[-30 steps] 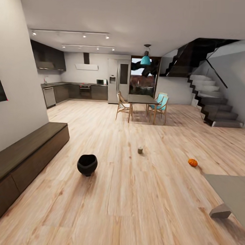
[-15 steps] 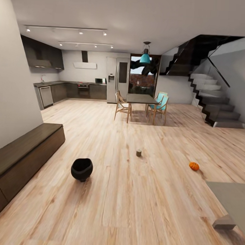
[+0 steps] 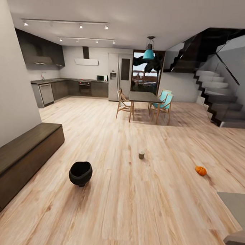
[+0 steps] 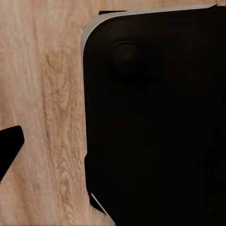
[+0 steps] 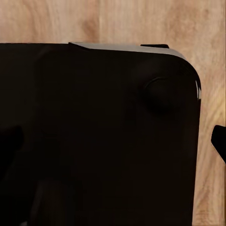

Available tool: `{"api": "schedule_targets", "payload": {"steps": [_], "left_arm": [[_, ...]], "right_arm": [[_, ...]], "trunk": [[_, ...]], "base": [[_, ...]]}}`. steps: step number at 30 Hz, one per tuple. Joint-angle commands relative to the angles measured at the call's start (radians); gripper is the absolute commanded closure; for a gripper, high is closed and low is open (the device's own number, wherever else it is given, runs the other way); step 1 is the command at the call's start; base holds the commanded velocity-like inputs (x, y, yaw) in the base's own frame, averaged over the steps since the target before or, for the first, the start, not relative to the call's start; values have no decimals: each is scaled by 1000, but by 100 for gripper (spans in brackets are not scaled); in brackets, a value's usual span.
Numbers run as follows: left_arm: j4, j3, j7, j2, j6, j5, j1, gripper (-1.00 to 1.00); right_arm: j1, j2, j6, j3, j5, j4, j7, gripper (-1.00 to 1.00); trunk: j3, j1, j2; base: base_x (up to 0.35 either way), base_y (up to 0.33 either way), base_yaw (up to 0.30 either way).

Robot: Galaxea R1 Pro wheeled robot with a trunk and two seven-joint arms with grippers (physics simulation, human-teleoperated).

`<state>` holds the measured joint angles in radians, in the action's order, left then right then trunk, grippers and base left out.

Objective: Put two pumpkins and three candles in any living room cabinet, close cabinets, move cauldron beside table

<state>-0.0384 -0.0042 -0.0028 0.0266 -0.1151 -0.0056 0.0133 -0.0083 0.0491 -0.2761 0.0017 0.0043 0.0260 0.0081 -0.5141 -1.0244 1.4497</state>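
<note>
In the head view a bright-orange pumpkin lies on the wooden floor at the right. A small candle stands on the floor near the middle. The black cauldron sits on the floor left of centre, a short way from the long dark-brown cabinet along the left wall, whose fronts look shut. A corner of the low grey table reaches in at the lower right. In each wrist view a dark sliver sits at the frame edge over the floor, and I cannot tell how the jaws stand.
A dining table with wooden and teal chairs stands further back, with the kitchen behind it at the left. Stairs rise at the right. Both wrist views look down on the robot's black base over floorboards. Open floor stretches between cauldron, candle and pumpkin.
The whole head view has shifted: the camera moved, sliding the cabinet leftward and the grey table toward the lower right corner. Cauldron, candle and pumpkin stay where they were on the floor.
</note>
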Motion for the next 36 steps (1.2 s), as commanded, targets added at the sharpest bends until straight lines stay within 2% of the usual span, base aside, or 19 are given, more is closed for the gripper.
{"api": "schedule_targets", "payload": {"steps": [1,14,22,36], "left_arm": [[-1,0,0,0,-1,-1,1,-100],[-1,0,0,1,-1,-2,1,-100],[-1,0,0,0,-1,-2,1,-100],[-1,0,0,0,-1,-1,1,-100]], "right_arm": [[-1,0,-6,0,1,3,1,-100],[-1,0,-14,0,0,3,1,-100],[-1,0,-14,0,0,3,1,-100],[-1,0,-14,0,0,3,1,-100]], "trunk": [[-2,-1,0],[-21,-1,0],[-23,-1,0],[-23,-1,0]], "base": [[326,0,133],[326,0,148],[326,0,58],[305,0,267]]}}
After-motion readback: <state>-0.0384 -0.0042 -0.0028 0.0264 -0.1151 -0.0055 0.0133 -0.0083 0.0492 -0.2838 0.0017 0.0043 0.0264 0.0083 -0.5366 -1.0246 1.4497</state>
